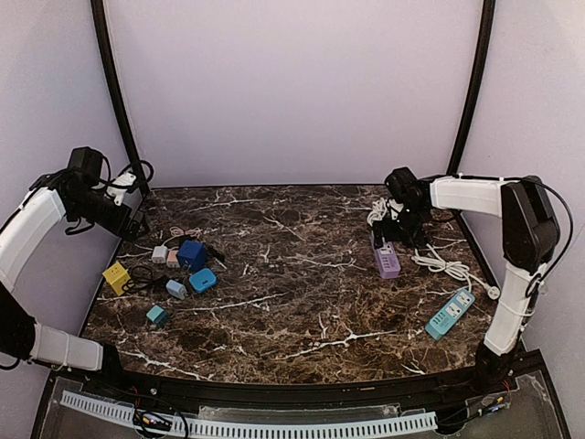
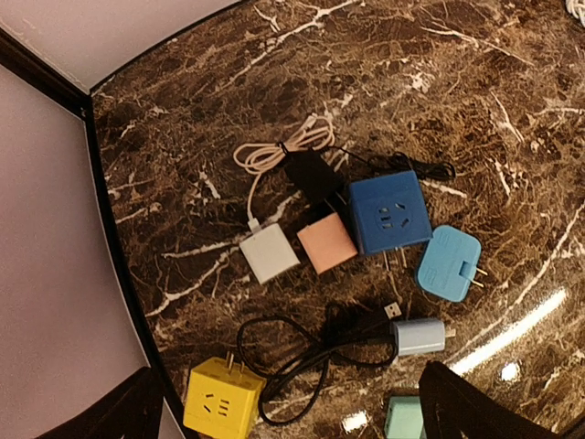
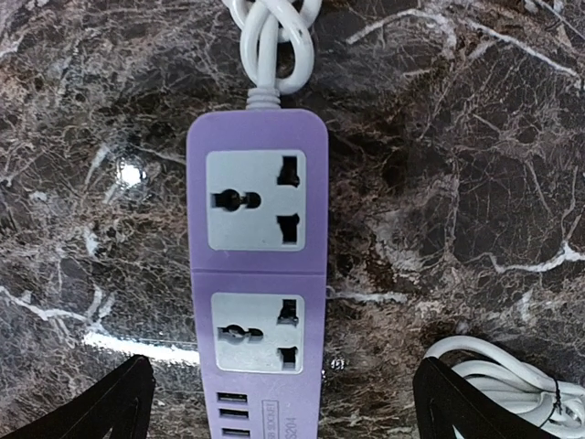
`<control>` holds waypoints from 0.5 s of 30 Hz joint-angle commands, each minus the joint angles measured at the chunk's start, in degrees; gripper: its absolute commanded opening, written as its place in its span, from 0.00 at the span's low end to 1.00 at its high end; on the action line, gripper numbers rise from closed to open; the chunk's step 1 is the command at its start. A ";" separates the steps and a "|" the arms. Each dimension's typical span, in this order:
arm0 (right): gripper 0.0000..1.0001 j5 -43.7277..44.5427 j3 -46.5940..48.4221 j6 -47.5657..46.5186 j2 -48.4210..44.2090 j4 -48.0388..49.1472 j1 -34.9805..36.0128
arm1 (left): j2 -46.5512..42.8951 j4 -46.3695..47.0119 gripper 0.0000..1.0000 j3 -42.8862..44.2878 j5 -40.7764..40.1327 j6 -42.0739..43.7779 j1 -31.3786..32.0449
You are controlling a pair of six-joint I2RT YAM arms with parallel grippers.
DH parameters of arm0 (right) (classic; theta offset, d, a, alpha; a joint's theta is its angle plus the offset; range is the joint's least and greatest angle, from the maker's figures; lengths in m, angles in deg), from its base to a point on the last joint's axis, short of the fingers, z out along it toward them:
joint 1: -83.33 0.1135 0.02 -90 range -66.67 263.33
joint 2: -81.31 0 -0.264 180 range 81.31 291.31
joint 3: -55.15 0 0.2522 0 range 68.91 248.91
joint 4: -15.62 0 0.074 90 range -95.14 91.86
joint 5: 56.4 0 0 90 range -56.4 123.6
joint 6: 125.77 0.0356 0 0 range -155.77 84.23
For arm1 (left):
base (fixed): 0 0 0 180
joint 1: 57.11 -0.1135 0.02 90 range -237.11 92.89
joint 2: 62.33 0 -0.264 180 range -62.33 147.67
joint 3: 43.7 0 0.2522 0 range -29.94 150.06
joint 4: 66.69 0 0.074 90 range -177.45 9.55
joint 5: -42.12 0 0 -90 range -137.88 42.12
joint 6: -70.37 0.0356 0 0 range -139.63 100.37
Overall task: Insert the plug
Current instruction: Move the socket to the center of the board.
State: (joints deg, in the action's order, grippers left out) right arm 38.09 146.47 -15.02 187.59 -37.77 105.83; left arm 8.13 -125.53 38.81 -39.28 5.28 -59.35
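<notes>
Several plugs lie in a cluster at the table's left: a yellow cube (image 2: 222,398), a white cube (image 2: 270,253), a pink cube (image 2: 326,242), a dark blue cube (image 2: 388,212), a light blue flat adapter (image 2: 448,263) and a grey-blue USB charger (image 2: 418,336). My left gripper (image 2: 292,416) hangs open above them, touching none. At the right a purple power strip (image 3: 256,274) lies flat with two empty sockets facing up. My right gripper (image 3: 292,412) is open just above it, one finger on each side. In the top view the right gripper (image 1: 402,229) sits behind the purple strip (image 1: 387,261).
A teal power strip (image 1: 450,314) lies near the right front, with white cord (image 1: 448,267) looping between the two strips. A black cable (image 2: 302,357) and a pale coiled cable (image 2: 283,151) tangle among the plugs. A small teal adapter (image 1: 157,315) sits apart, nearer the front.
</notes>
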 commanded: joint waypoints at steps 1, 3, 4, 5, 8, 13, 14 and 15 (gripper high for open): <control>0.99 2.26 0.31 -0.75 3.08 -2.12 0.60 | -3.42 -11.19 1.00 -1.83 -0.18 2.34 0.07; 0.99 3.76 0.88 -0.42 4.16 -2.21 1.15 | -4.21 -11.80 1.00 -3.07 -0.52 2.46 0.09; 0.99 4.59 1.06 -0.27 4.46 -2.18 1.43 | -4.79 -11.79 1.00 -4.01 -0.63 2.53 0.02; 0.99 4.98 0.99 -0.09 4.66 -1.75 1.48 | -5.10 -11.52 1.00 -4.48 -0.70 2.56 0.04; 0.99 4.11 1.24 0.39 5.65 -1.15 1.53 | -5.80 -11.31 1.00 -5.45 -0.66 2.46 0.09; 0.99 3.96 2.25 0.88 7.46 -1.42 1.92 | -7.26 -10.64 1.00 -6.21 0.14 3.00 0.04; 0.98 3.80 2.25 0.88 7.69 -1.42 1.96 | -7.48 -10.07 1.00 -6.82 0.21 3.11 0.06; 0.97 3.58 2.17 0.95 7.90 -1.36 2.01 | -7.73 -9.79 1.00 -7.07 0.11 3.13 0.10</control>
State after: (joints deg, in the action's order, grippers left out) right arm 41.15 147.46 -15.06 194.17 -38.78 106.99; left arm 2.66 -134.58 33.50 -39.74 7.31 -59.35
